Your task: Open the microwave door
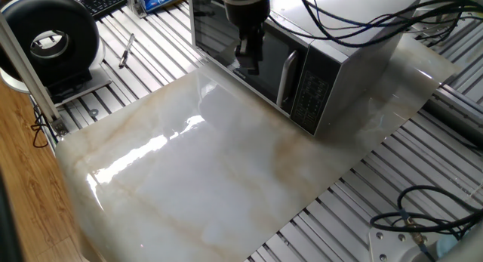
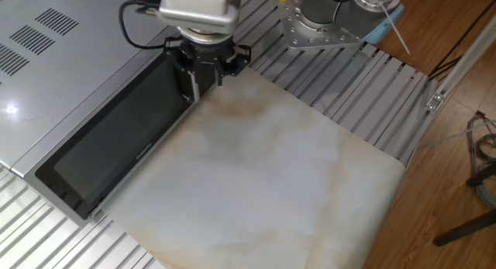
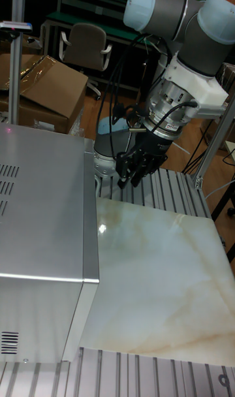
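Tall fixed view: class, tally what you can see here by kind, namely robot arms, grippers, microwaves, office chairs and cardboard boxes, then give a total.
Robot arms: 1, the arm
Grippers: 1, the gripper
Microwaves: 1, the microwave
Office chairs: 1, the chair
Cardboard boxes: 1, the box
Total: 5

Hangs from a bent grey arm (image 3: pixel 171 10), wrist turned down; black gripper (image 2: pixel 206 67) pointing at the surface below, fingers (image 3: pixel 139 168) spread slightly apart, holding nothing.
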### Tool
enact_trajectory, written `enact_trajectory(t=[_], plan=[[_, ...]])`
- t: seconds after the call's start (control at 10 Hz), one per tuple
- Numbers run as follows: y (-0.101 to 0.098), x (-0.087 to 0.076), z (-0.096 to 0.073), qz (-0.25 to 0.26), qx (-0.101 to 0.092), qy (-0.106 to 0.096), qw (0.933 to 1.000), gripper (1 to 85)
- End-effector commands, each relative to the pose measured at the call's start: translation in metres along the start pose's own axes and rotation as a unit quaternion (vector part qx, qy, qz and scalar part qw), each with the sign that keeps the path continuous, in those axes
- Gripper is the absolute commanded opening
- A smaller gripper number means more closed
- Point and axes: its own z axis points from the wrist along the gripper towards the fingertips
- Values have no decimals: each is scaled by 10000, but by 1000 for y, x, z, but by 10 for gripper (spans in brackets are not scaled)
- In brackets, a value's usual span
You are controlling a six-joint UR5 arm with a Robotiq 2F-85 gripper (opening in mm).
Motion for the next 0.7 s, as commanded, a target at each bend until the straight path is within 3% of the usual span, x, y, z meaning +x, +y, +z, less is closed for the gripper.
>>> enact_trajectory(t=[0.0, 0.4, 0.6], plan=[[-7, 2, 3, -1066, 88, -103, 9942, 373], [-16, 19, 13, -1627, 160, -112, 9865, 377], [-23, 25, 14, -2067, 287, -62, 9780, 407]])
